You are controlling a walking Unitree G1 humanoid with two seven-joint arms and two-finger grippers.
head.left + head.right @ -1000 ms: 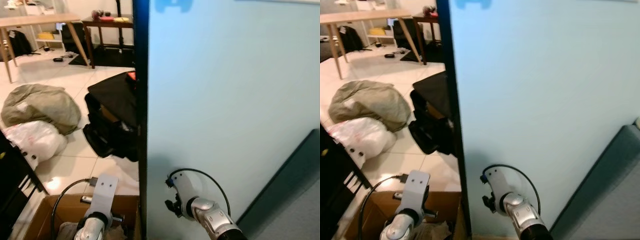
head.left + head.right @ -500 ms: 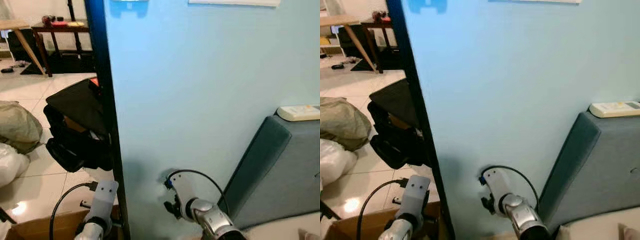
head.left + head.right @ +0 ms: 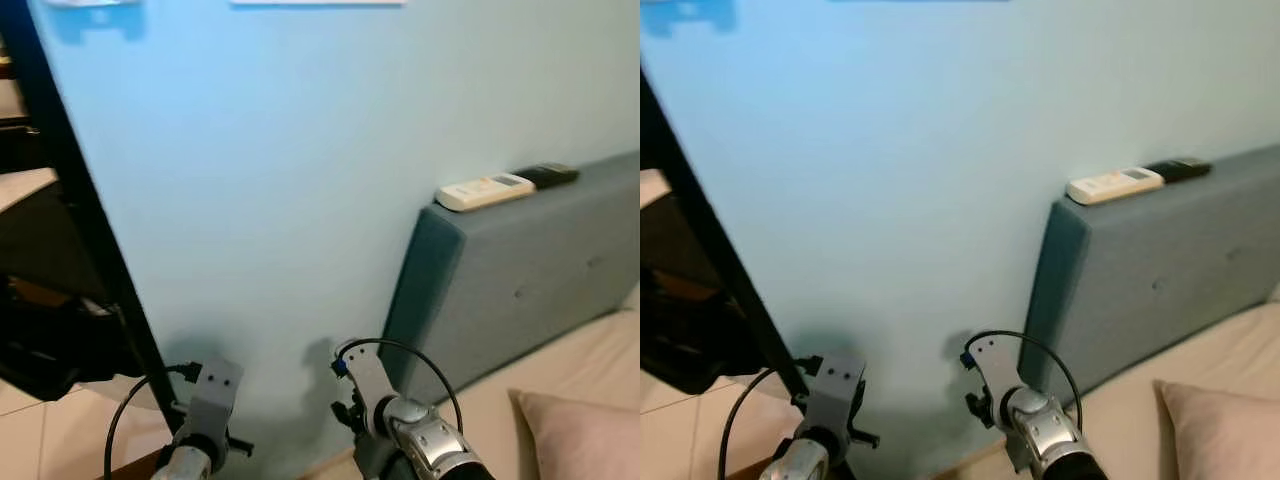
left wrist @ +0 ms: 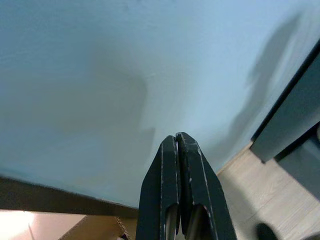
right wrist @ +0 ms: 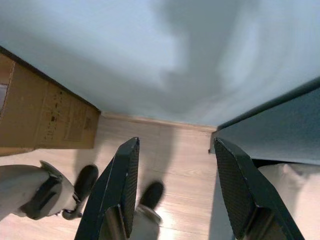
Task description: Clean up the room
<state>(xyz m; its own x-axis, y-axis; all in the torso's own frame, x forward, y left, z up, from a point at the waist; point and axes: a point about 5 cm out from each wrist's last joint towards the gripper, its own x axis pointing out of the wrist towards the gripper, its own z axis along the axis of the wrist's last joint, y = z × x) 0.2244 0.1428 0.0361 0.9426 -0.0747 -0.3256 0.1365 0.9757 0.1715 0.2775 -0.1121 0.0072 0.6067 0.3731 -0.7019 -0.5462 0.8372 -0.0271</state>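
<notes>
Both arms hang low at the bottom of the eye views, close to a light blue wall (image 3: 270,180). My left gripper (image 4: 176,137) is shut with nothing in it and points at the wall. My right gripper (image 5: 176,145) is open and empty above a wooden floor (image 5: 170,150). On the right, a white remote (image 3: 485,190) and a black remote (image 3: 545,174) lie on top of a grey padded headboard (image 3: 520,280).
A black post (image 3: 80,250) runs down the wall's left edge, with a black bag (image 3: 45,340) on the tiles beyond it. A cardboard box (image 5: 45,115) stands against the wall by my feet. A beige pillow (image 3: 585,435) lies at the lower right.
The view has swung to the right: the room with the tables and bags has slid off to the left, and the headboard, remotes and pillow have come in. Both arms still hang low.
</notes>
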